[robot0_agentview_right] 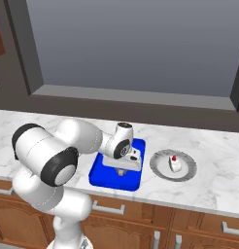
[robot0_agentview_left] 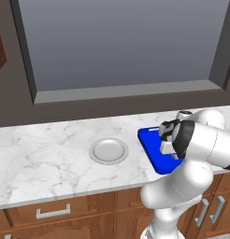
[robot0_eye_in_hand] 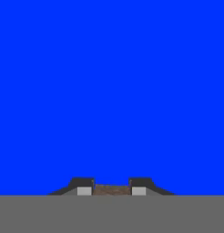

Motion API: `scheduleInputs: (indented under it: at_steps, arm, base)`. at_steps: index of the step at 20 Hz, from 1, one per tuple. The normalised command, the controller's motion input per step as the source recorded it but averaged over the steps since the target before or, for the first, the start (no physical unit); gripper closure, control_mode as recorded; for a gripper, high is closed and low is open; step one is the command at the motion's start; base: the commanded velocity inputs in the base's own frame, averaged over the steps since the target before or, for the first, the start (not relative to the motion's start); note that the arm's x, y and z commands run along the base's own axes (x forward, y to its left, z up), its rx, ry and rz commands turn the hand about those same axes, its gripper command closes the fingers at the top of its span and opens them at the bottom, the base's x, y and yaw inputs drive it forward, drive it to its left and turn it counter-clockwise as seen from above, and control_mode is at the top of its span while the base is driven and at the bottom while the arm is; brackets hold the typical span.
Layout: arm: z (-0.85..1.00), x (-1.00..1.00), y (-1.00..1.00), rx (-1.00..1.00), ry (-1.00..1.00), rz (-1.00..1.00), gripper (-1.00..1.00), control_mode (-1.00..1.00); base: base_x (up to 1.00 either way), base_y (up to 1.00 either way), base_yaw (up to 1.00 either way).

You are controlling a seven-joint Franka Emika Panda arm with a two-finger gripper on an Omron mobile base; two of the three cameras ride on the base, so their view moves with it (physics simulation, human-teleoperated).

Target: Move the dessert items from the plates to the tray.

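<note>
Over the blue tray (robot0_agentview_right: 104, 176) the hand (robot0_agentview_right: 121, 171) hangs low, its fingers (robot0_eye_in_hand: 84, 185) close around the brown lump (robot0_eye_in_hand: 112, 189); whether they already let go, I cannot tell. To finish well, open fully, then rise straight up. Right of the tray, the white cake (robot0_agentview_right: 175, 164) waits on its plate (robot0_agentview_right: 160, 170); left of the tray, another plate (robot0_agentview_left: 108, 151) sits bare on the surface (robot0_agentview_left: 42, 158).
</note>
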Motion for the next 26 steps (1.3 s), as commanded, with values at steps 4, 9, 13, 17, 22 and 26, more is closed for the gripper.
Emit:
scheduleInputs:
  at_steps: [4, 9, 13, 17, 22, 26]
  arm:
    - [0.00, 0.00, 0.00, 0.00, 0.00, 0.00, -1.00, -1.00]
    - [0.00, 0.00, 0.00, 0.00, 0.00, 0.00, -1.00, -1.00]
    - [0.27, 0.00, 0.00, 0.00, 0.00, 0.00, -1.00, -1.00]
    - [0.46, 0.00, -0.02, 0.00, 0.00, 0.00, -1.00, -1.00]
    - [0.50, 0.00, -0.33, 0.00, 0.00, 0.00, -1.00, -1.00]
    - [0.31, -0.04, -0.61, 0.00, 0.00, 0.03, -1.00, -1.00]
  base:
    - [0.00, 0.00, 0.00]
    - [0.00, 0.00, 0.00]
    - [0.00, 0.00, 0.00]
    - [0.00, 0.00, 0.00]
    - [0.00, 0.00, 0.00]
    - [0.00, 0.00, 0.00]
